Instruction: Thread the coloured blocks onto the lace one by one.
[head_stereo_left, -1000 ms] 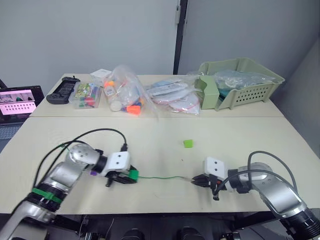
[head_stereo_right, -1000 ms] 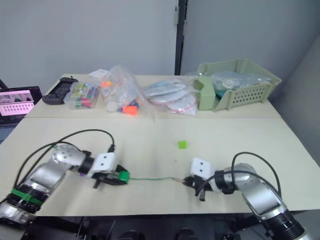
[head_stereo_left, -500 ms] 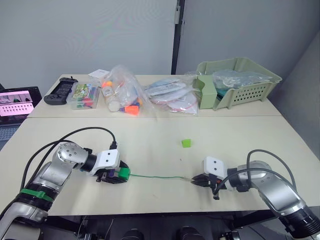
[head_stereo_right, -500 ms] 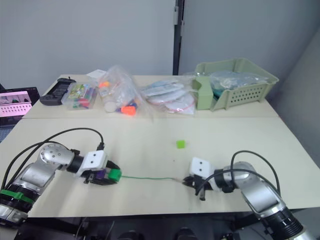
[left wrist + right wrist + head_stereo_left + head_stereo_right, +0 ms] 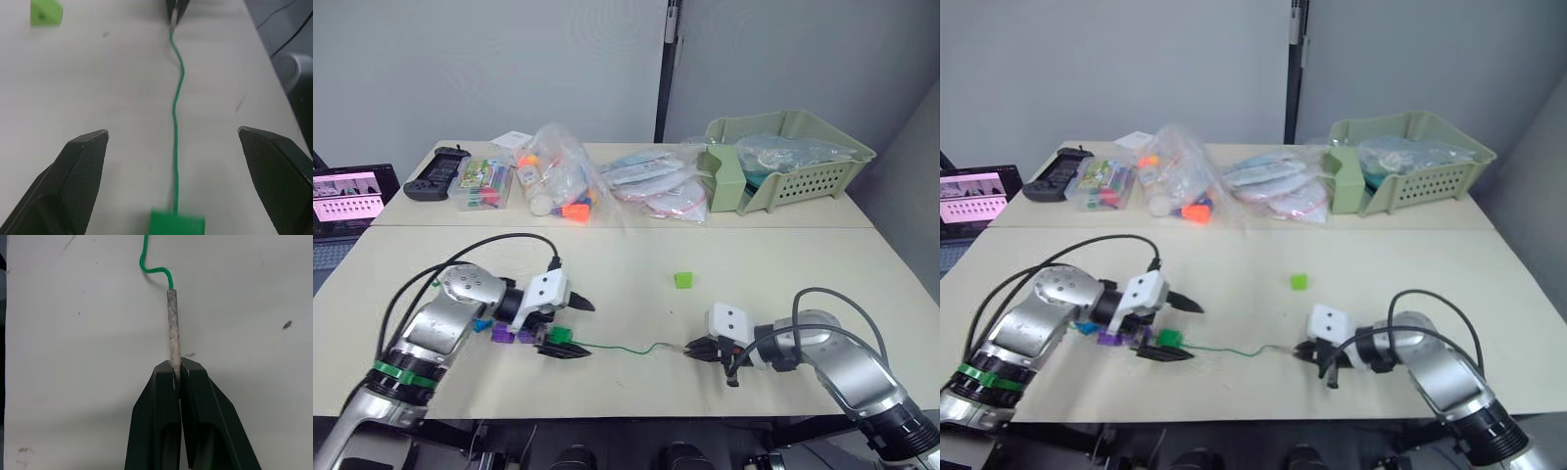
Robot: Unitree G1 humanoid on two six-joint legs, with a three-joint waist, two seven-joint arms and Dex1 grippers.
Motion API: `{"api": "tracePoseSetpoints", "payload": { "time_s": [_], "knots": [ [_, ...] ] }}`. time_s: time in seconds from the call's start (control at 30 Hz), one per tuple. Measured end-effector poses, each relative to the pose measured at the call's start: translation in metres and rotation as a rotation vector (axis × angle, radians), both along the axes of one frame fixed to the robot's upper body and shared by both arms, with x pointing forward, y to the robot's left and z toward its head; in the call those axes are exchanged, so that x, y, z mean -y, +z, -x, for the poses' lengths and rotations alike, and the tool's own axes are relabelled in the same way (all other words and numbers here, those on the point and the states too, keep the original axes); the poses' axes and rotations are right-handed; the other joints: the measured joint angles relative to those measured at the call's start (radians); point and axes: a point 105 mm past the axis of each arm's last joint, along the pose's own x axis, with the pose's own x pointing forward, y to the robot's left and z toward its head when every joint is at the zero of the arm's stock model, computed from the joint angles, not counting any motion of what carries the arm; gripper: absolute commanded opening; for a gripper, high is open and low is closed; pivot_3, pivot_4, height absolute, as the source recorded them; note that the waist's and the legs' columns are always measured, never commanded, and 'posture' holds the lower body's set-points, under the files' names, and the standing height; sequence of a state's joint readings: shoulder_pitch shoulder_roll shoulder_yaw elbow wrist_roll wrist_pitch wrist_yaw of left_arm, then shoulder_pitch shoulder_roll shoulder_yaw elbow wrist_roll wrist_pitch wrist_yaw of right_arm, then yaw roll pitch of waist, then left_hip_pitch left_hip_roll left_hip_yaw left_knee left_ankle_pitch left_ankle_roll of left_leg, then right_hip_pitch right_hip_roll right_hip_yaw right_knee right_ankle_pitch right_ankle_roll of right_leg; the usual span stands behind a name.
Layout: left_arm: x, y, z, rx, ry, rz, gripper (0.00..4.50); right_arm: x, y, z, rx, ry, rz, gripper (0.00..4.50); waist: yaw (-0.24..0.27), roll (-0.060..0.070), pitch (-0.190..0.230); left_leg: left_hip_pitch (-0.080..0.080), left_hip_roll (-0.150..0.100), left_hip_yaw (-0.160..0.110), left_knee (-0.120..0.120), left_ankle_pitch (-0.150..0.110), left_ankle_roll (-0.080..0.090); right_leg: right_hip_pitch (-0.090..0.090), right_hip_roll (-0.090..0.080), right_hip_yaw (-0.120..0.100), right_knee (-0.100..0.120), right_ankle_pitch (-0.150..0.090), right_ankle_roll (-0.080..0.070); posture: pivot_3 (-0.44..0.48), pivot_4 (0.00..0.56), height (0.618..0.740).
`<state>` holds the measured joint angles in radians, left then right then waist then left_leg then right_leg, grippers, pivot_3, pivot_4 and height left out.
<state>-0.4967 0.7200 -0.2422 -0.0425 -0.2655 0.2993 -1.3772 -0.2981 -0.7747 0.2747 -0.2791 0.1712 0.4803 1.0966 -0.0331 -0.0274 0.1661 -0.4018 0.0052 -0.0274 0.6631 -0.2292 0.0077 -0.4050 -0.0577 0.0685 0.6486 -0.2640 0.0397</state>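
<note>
The lace (image 5: 626, 348), a thin green cord, lies slack on the table between my grippers. My right gripper (image 5: 178, 364) is shut on its stiff pale tip (image 5: 172, 323). At the other end the lace (image 5: 174, 112) runs into a dark green block (image 5: 176, 224) lying on the table. My left gripper (image 5: 576, 330) stands wide open around that dark green block (image 5: 560, 335), its fingers (image 5: 83, 166) apart from it. Two purple blocks (image 5: 509, 336) and a bit of a blue one lie just behind, beside the left wrist. A light green block (image 5: 682, 280) sits alone mid-table.
Along the back of the table stand a green basket (image 5: 783, 162), clear bags of toys (image 5: 558, 181), flat clear bags (image 5: 651, 186), a small box of coloured pieces (image 5: 481, 186) and a black controller (image 5: 435, 176). A laptop screen (image 5: 347, 196) is at the far left. A black cable (image 5: 499, 245) loops over the left arm.
My left gripper has opened and let go of the dark green block, which now lies on the table. The lace has gone slack and wavy. The right gripper still grips the tip.
</note>
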Motion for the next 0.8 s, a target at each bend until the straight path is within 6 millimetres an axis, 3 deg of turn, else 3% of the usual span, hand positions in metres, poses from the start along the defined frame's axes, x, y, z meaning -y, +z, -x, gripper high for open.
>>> {"api": "tracePoseSetpoints", "payload": {
  "time_s": [0.23,0.37,0.47,0.8],
  "knots": [
    [0.068,-0.027,-0.003,0.005,-0.020,0.052,4.47,-0.012,0.000,0.000,-0.001,0.028,-0.008,0.00,0.019,0.000,0.000,-0.001,-0.005,0.000,0.002,0.000,0.000,0.000,-0.001,0.000,0.000,0.001,0.001,0.000,0.150,0.740],
    [0.082,-0.025,-0.004,0.012,-0.028,0.072,4.47,-0.013,0.001,0.000,0.004,0.030,-0.006,0.00,0.018,0.000,0.000,-0.002,-0.005,-0.001,0.003,0.000,0.000,0.000,-0.001,0.000,0.000,0.001,0.001,0.000,0.150,0.740],
    [0.082,-0.028,-0.005,0.014,-0.022,0.059,3.66,-0.012,0.001,-0.001,0.000,0.023,-0.004,0.00,0.018,0.000,0.000,-0.002,-0.005,-0.002,0.003,0.000,0.000,0.000,-0.001,0.000,0.000,0.001,0.001,0.000,0.150,0.740],
    [0.081,-0.031,-0.006,0.003,-0.015,0.052,0.30,-0.011,0.001,0.000,0.000,0.020,0.003,0.00,0.019,0.000,0.000,-0.002,-0.006,-0.003,0.004,0.000,0.000,0.000,-0.002,0.000,0.000,0.001,0.001,0.000,0.150,0.740]
  ]
}}
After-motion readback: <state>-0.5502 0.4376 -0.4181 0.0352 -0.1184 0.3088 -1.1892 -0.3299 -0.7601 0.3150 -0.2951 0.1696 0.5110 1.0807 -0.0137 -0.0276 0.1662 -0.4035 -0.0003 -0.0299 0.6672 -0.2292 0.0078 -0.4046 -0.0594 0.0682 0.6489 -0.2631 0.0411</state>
